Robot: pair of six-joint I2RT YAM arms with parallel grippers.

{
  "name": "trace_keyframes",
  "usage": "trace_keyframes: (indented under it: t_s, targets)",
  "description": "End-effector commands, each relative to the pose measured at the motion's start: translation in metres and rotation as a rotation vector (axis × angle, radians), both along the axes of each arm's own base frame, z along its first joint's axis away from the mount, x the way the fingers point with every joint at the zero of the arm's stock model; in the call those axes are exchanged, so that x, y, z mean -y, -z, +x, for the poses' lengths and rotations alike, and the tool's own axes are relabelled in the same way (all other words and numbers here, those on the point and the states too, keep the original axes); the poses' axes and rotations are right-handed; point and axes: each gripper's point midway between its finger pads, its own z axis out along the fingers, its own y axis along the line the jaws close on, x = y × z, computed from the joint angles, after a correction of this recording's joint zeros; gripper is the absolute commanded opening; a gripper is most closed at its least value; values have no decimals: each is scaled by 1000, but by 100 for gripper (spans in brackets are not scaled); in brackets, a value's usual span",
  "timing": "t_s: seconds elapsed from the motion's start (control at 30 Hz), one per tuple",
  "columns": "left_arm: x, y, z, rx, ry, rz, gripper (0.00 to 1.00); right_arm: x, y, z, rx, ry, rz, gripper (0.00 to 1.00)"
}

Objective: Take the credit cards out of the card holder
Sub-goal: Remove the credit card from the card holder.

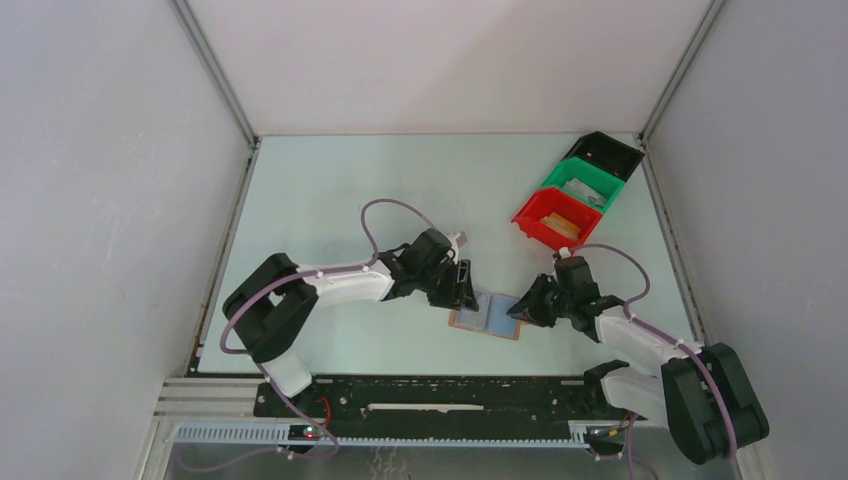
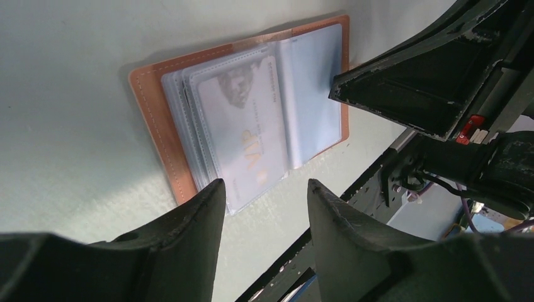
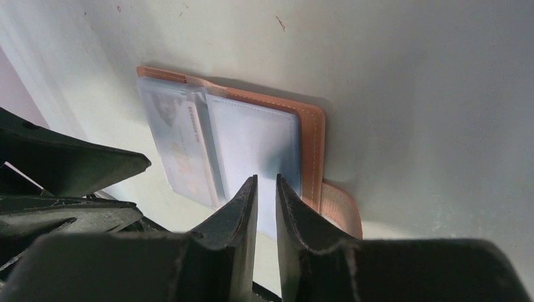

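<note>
One credit card (image 2: 242, 132) shows inside card holder (image 2: 151, 107); lettering blurred

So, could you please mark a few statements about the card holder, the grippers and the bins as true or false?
1. The brown leather card holder lies open on the table. True.
2. The left gripper is shut on a card. False: its fingers stand apart with nothing between them.
3. A pale card marked VIP sits inside the holder's clear sleeves. True.
4. The red plastic bin stands farthest from the arms. False: the black plastic bin does, and the red one is nearest.
</note>
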Motion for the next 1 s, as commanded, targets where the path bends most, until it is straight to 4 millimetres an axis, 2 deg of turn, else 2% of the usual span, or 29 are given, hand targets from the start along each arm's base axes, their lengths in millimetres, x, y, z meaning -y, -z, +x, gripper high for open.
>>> trace_keyframes:
  t_s: [0.0,0.4,0.97]
  targets:
    - [20,-17,10,36,24,-53,56,2,7,-1,8,-2,-20,25]
    - [24,-3,14,11,5,-29,56,5,16,-6,-15,16,-22,25]
    - [56,-47,1,9,103,-203,55,2,20,-9,-23,14,-2,25]
